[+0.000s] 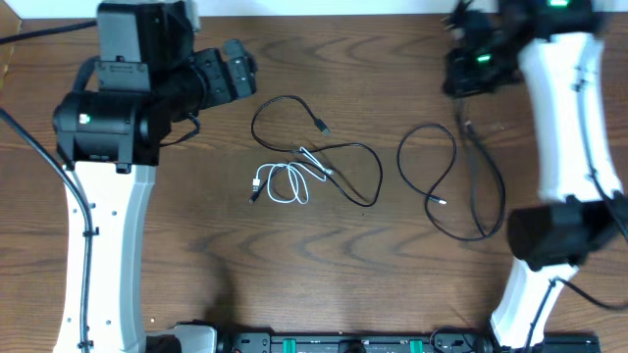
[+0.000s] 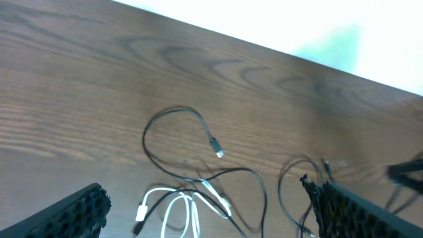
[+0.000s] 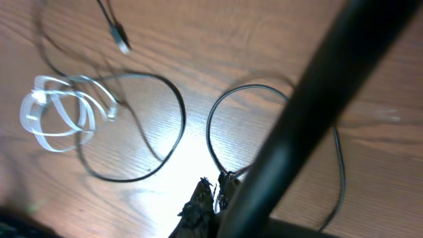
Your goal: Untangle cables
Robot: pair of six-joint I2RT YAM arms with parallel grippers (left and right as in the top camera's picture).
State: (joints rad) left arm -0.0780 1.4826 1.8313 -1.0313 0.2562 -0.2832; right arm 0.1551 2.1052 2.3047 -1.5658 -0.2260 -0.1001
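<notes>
The right pincer point(image 3: 210, 198) pinches the limp, light thin black cable point(image 3: 209, 132); left pincer point(image 2: 205, 206) spread. Best take the soft white coiled cable point(image 1: 280, 183) mid-loop.

a dark brown wood-grain tabletop point(image 1: 294, 265) spreads beneath the left jaws to a pale white surface point(image 2: 277, 20) ahead, with bright glare point(image 3: 192, 155) under the right jaws.
</notes>
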